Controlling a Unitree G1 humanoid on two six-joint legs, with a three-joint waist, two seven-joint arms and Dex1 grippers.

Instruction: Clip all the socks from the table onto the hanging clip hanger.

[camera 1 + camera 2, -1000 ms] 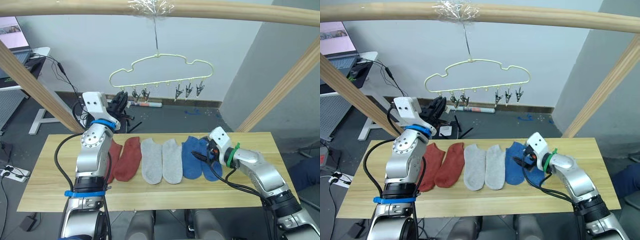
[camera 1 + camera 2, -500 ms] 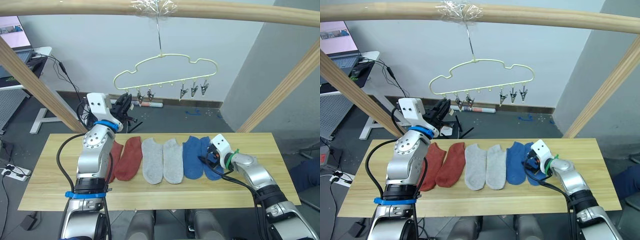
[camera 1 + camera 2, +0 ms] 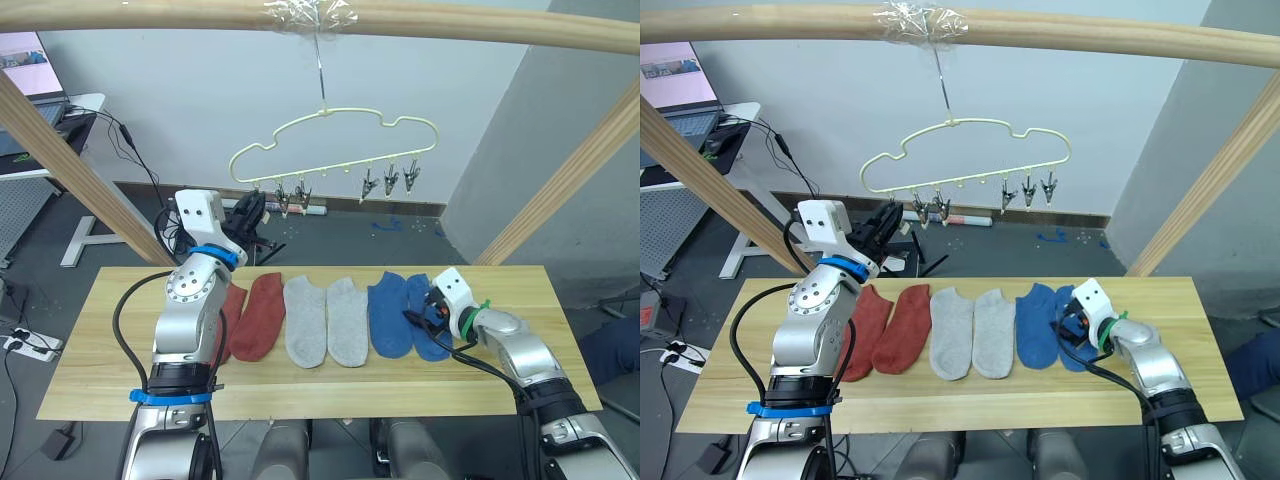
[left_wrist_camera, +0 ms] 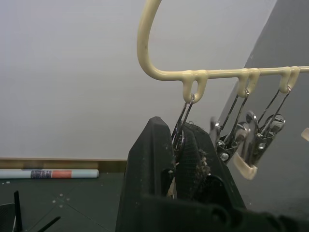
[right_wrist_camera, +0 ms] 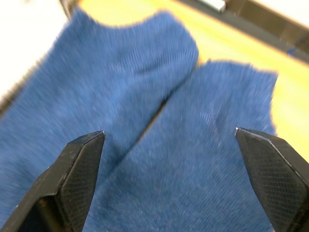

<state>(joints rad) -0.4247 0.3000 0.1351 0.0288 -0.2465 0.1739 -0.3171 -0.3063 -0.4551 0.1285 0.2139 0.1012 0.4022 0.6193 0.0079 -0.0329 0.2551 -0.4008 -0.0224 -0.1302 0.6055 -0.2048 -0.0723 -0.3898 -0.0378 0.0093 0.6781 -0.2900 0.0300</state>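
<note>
Directly under my right gripper (image 5: 169,159), spread wide: outermost blue sock (image 3: 427,318), long axis front-to-back; left gripper (image 4: 178,145) pinches end clip (image 4: 183,121).

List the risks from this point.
The two blue socks lie edge to edge under the open right gripper, so closing could pinch both. The left gripper is shut on the end clip of the clip hanger, which hangs from one hook and may swing or tilt.
</note>
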